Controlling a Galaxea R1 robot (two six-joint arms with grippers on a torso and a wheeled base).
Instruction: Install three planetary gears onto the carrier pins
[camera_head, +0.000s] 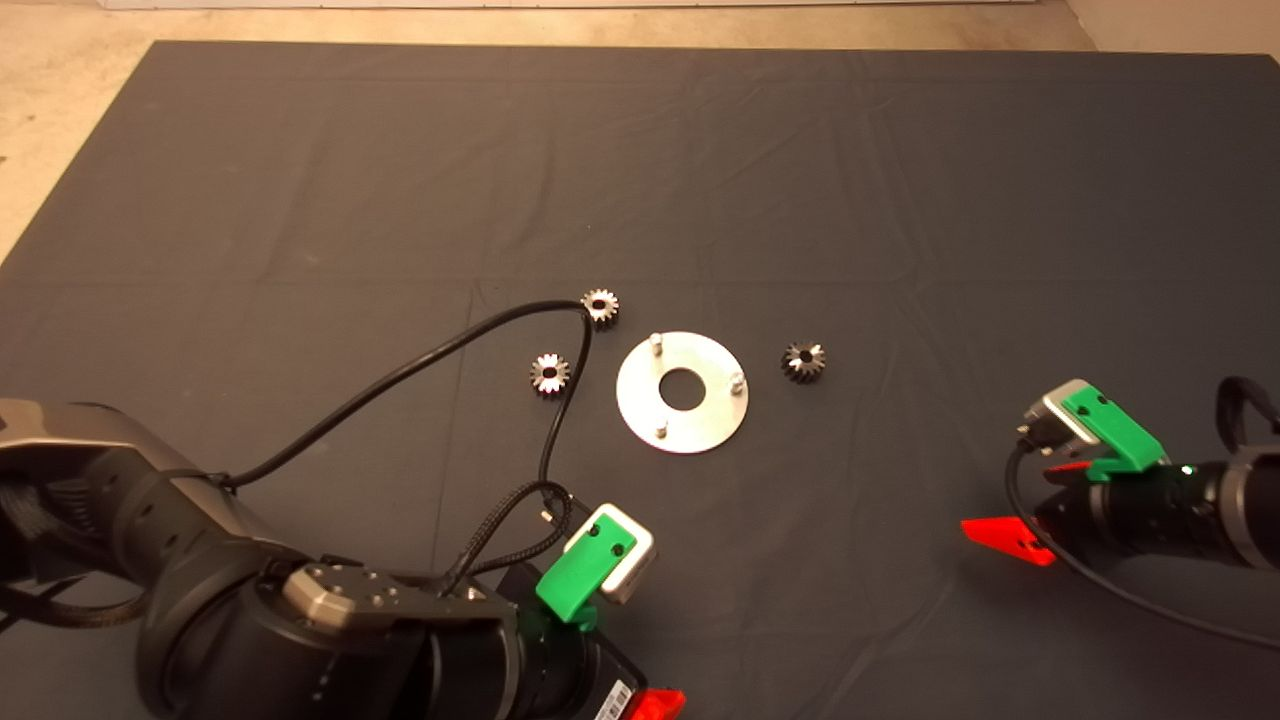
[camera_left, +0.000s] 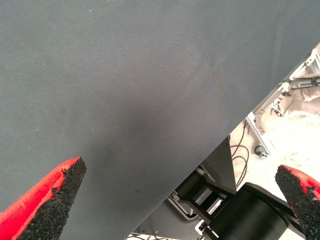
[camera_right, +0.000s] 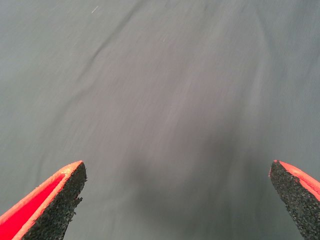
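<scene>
A flat round silver disc (camera_head: 700, 425) with a centre hole lies mid-mat and bears three upright carrier pins (camera_head: 656, 342), all bare. Three planetary gears lie flat on the mat: one (camera_head: 600, 306) just up-left of the disc, one (camera_head: 549, 373) to its left, one (camera_head: 803, 360) to its right. My left gripper (camera_head: 655, 705) is at the lower edge, below the disc, open and empty; its pads (camera_left: 67, 187) show wide apart over the mat's edge. My right gripper (camera_head: 1020, 515) is at the lower right, open and empty, its pads (camera_right: 60, 197) wide apart above bare mat.
The dark mat (camera_head: 300, 200) covers the table, with pale floor (camera_head: 60, 130) beyond its far left edge. A black cable (camera_head: 420, 365) from my left arm loops across the mat between the two left gears. The robot's base and floor (camera_left: 280, 150) show past the mat's edge.
</scene>
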